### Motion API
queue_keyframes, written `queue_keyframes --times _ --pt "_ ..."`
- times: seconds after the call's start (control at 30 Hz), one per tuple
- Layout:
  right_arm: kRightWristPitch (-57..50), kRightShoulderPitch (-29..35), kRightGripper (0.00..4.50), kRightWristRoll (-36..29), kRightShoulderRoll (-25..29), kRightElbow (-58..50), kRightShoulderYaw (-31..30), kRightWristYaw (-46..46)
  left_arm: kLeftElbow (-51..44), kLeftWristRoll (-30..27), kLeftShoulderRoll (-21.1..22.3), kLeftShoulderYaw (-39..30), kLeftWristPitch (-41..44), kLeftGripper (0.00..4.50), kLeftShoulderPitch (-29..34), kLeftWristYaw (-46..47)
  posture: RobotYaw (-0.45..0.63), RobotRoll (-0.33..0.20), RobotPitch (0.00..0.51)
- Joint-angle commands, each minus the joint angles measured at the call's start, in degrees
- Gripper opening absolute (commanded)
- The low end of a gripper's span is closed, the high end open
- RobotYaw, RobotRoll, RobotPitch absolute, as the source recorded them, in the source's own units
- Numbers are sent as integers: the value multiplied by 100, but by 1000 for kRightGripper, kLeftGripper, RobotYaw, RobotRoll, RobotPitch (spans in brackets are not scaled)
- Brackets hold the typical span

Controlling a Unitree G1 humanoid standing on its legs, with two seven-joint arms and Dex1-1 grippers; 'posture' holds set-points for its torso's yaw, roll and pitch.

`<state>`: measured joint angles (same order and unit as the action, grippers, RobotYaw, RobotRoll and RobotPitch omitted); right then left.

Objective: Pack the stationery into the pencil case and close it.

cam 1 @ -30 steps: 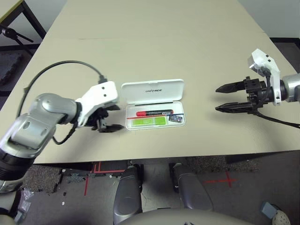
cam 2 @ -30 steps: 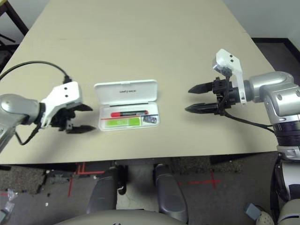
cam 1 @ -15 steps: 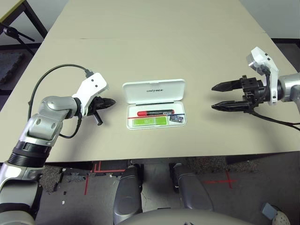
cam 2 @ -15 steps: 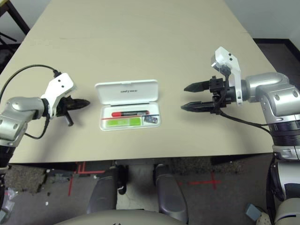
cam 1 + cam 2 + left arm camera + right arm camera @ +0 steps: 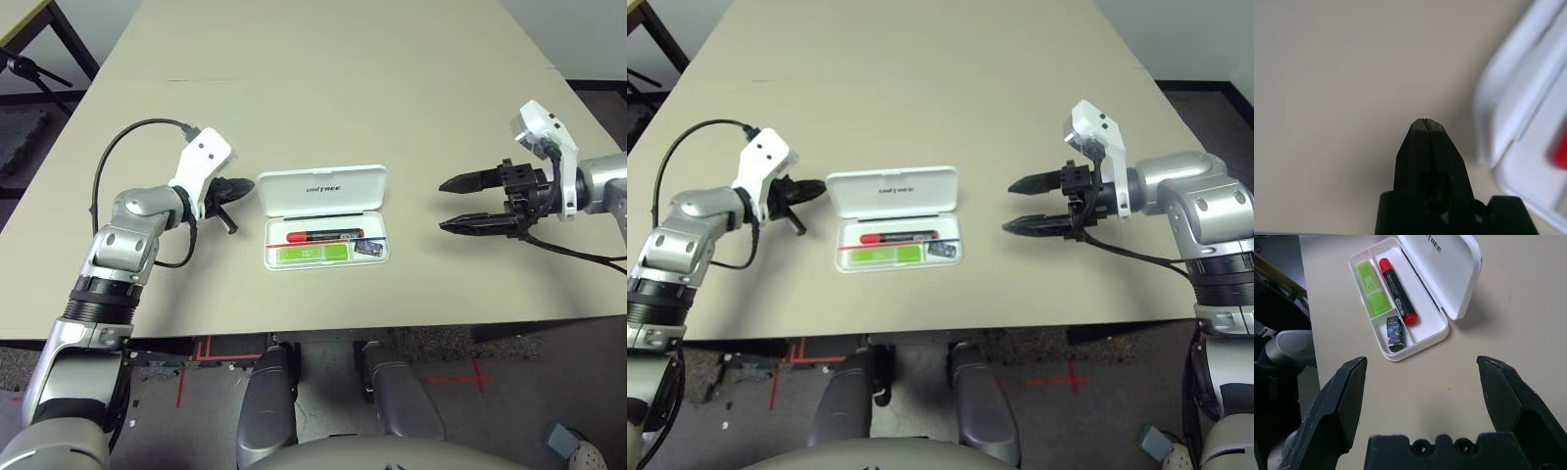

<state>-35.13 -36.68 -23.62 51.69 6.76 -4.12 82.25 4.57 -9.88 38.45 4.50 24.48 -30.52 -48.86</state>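
At table centre, the pencil case (image 5: pixel 323 215) is lying open, holding the stationery (image 5: pixel 1388 296). At its nine o'clock, the left gripper (image 5: pixel 232 196) is pinched together; at three o'clock, the right gripper (image 5: pixel 454 204) is gaping apart.

1. A lab or test room.
2. A bare beige table (image 5: pixel 323 78) stands on dark carpet (image 5: pixel 578 392).
3. Red tape marks (image 5: pixel 460 377) cross the floor.
4. A black stand (image 5: pixel 24 69) sits at the side.
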Motion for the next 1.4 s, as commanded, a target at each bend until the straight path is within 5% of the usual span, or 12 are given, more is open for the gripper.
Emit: queue_keyframes --times 0.03,0.53,1.07,1.27,1.4 --pt "67 60 4500 67 -6 -39 -121 38 -396 -322 22 -82 92 45 260 -335 -48 0 193" --pt "243 79 4500 254 -61 48 -275 20 -1707 -949 126 119 656 45 956 -918 -42 0 191" --pt "280 190 4500 361 -149 -34 -328 -28 -1768 -119 361 1295 923 45 1016 -871 -50 0 195" --pt "329 221 4500 417 -229 -1 -274 -175 -1749 -246 154 1075 731 45 1042 -624 -55 0 198" --pt "701 136 4500 534 -538 384 -74 -710 -1527 -455 -202 494 522 957 1004 -249 -53 0 200"
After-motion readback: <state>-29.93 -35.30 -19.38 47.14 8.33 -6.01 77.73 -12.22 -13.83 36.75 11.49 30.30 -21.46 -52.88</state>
